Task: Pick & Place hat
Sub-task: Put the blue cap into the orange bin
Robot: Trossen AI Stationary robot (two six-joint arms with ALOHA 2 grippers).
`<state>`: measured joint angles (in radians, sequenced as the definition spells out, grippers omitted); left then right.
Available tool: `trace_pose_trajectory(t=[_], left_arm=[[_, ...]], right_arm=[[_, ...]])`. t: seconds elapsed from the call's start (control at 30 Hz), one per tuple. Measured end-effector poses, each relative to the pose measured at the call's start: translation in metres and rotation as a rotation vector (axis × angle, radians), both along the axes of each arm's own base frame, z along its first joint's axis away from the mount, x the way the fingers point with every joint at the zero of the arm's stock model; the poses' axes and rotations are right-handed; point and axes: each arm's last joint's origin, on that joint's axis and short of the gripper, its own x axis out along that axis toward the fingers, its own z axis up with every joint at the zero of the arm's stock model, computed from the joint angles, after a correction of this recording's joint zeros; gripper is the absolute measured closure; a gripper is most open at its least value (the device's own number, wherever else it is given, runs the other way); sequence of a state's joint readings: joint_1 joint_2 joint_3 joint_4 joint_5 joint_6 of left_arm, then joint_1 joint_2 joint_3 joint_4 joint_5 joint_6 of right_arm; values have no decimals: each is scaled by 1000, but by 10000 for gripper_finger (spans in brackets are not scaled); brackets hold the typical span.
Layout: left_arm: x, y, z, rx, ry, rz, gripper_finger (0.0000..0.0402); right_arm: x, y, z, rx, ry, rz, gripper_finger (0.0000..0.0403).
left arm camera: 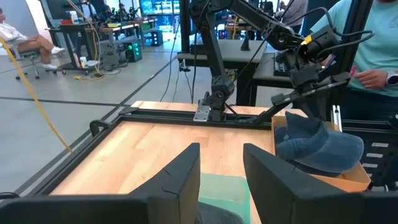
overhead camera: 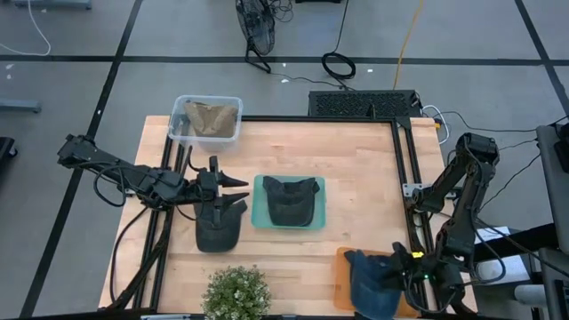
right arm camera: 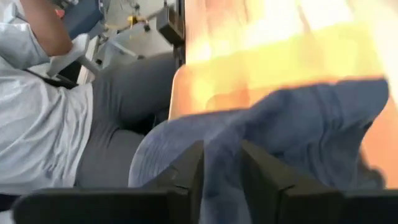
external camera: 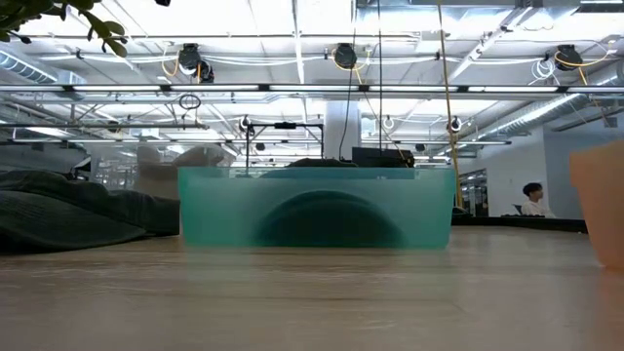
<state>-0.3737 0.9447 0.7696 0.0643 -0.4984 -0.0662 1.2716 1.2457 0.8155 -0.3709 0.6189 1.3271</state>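
While your left arm reaches in from nine o'clock, its left pincer (overhead camera: 233, 194) hovers over the dark hat (overhead camera: 219, 228) that lies on the wooden tabletop (overhead camera: 356, 169), just left of the teal tray (overhead camera: 258, 188). Your left wrist view shows its fingers (left arm camera: 180, 177) apart with nothing between them. A second dark hat (overhead camera: 290, 199) lies inside that teal tray at the centre of the tabletop; in the low view you see its crown through the translucent tray wall (external camera: 214, 210).

At about five o'clock you have the right pincer (overhead camera: 402, 263) down over the blue hat (overhead camera: 372, 283), which sits in the orange tray (overhead camera: 341, 267) at the near right corner. In the right wrist view the blue fabric (right arm camera: 280, 130) runs up between the two fingers (right arm camera: 186, 171), but you cannot tell whether they are clamped on it or merely straddling it.

At eleven o'clock a clear bin (overhead camera: 178, 114) holding a tan hat (overhead camera: 212, 119) stands at the far left corner. At seven o'clock a potted plant (overhead camera: 236, 293) sits on the near edge. Beyond the tabletop, a person (left arm camera: 367, 43) in a light teal shirt stands by the right arm's base.
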Motion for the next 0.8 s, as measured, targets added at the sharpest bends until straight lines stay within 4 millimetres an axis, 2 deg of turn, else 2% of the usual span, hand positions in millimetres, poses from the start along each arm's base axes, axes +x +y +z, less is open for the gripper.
trace_pose_trajectory(t=[0.23, 0.43, 0.53, 0.63, 0.8], left_arm=[[0, 0, 0, -2, 0, 0, 270], [0, 0, 1, -6, -12, 0, 270], [0, 0, 1, -8, -15, 0, 270], [0, 0, 1, -8, -15, 0, 270], [0, 0, 1, -6, -14, 0, 270]], right_arm=[[0, -1, 0, -8, -11, -4, 269], [6, -6, 5, -1, -37, -42, 267], [17, -11, 4, -4, -27, -82, 269], [35, -16, -1, 19, 62, -92, 270], [62, -16, -9, 104, 185, -10, 270]])
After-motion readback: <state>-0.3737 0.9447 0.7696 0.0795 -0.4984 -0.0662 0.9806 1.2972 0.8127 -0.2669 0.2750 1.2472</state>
